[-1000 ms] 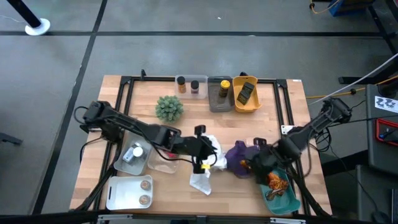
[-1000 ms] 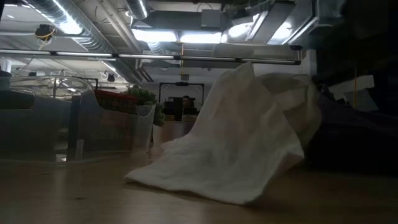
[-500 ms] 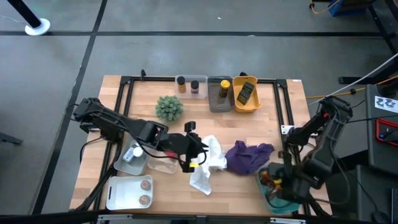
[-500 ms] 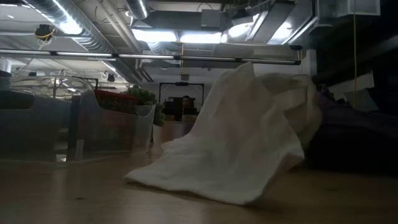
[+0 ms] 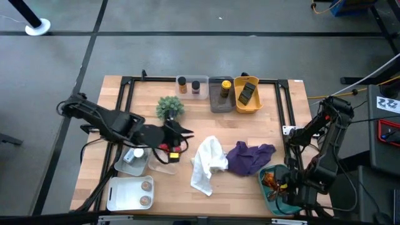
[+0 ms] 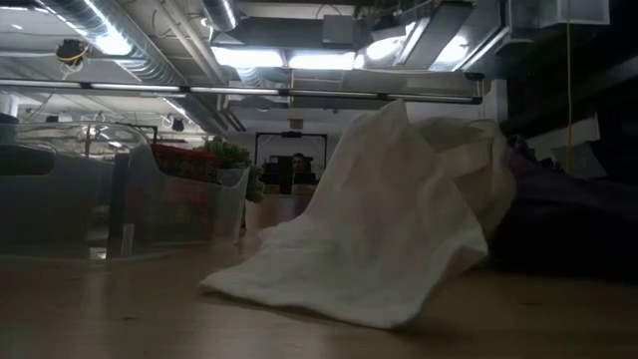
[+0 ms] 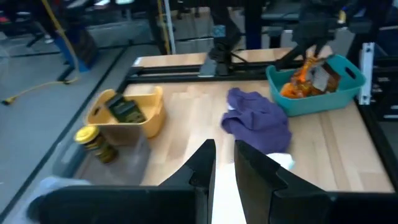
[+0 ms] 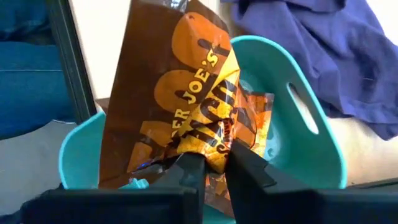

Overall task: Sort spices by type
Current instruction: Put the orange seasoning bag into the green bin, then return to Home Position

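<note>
foil packet (image 8: 180, 99): orange-brown, upright, long axis vertical, over teal bin (image 8: 298, 155) | right gripper (image 8: 211, 167): below it, clamped on its lower edge | left gripper (image 7: 224, 163): nearly together, empty, above bench (image 5: 206, 119)

Two slim jars (image 5: 189, 85) stand side by side at the far edge of the surface. One yellow-capped jar (image 5: 225, 88) lies in one grey bin (image 5: 219, 100); two dark boxy packs lie in one yellow bin (image 5: 257, 105). One teal bin (image 5: 274, 203) holds orange-red foil packets (image 5: 274, 182), number unclear. One white tray (image 5: 120, 194) carries two round brown discs (image 5: 146, 192). Two cloths: one white cloth (image 5: 206, 164), one purple cloth (image 5: 249, 156). One green ball plant (image 5: 169, 107).
</note>
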